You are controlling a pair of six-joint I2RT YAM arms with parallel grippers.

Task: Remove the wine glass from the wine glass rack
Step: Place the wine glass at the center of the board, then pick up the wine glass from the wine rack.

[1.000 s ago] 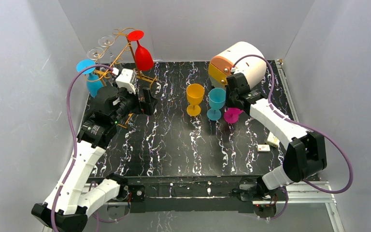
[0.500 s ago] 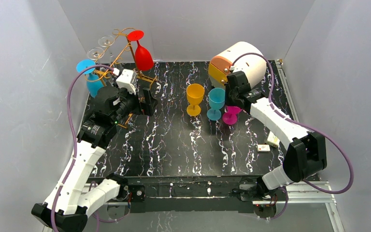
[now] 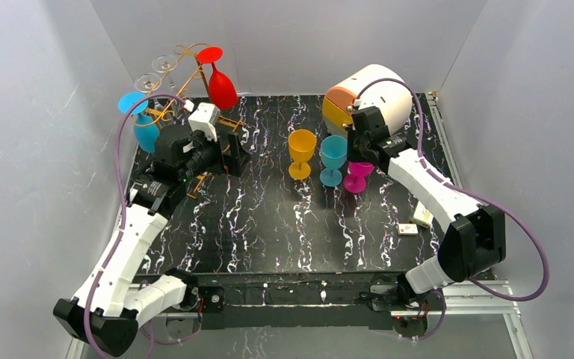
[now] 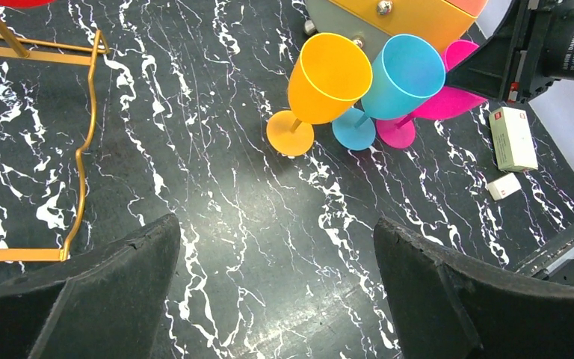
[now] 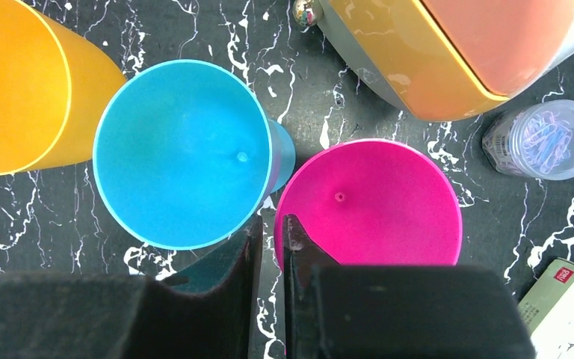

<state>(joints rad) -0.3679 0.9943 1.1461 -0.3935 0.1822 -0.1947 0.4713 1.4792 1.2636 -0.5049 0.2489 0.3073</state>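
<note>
Rack (image 3: 187,84): you'll find it at the desk's (image 3: 269,224) far-left corner, upright, taller than the glasses around it; your left wrist view catches its wire base (image 4: 82,161) flat on the desk.
Hung blue glass (image 3: 143,127): on the rack's left side, foot up, bowl down.
Clear glasses (image 3: 148,81): two, hooked near the rack's top, behind the blue one.
Red glass (image 3: 222,90): hangs from the rack's right end, foot up, bowl down, untouched.
Left fingers (image 4: 119,277): spread wide and released, holding nothing; they hover over bare desk just right of the rack's base, nearer to you than the red glass.
Yellow glass (image 3: 301,149): stands upright mid-desk, well apart from the rack.
Standing blue glass (image 3: 334,153): upright, just beside the yellow one on its right.
Right fingers (image 5: 224,277): nearly together, only a thin slit between them, set at the pink glass's rim, one of them over the inside of its bowl; the pink rim runs right by the slit, and you cannot tell whether it is pinched.
Pink glass (image 3: 359,176): upright, just beside the standing blue glass.
Round box (image 3: 370,97): white with an orange and yellow front, on its side behind the glasses.
Clip jar (image 5: 544,140): clear, beside the round box.
Small boxes (image 3: 421,215): two, near the desk's right edge.
</note>
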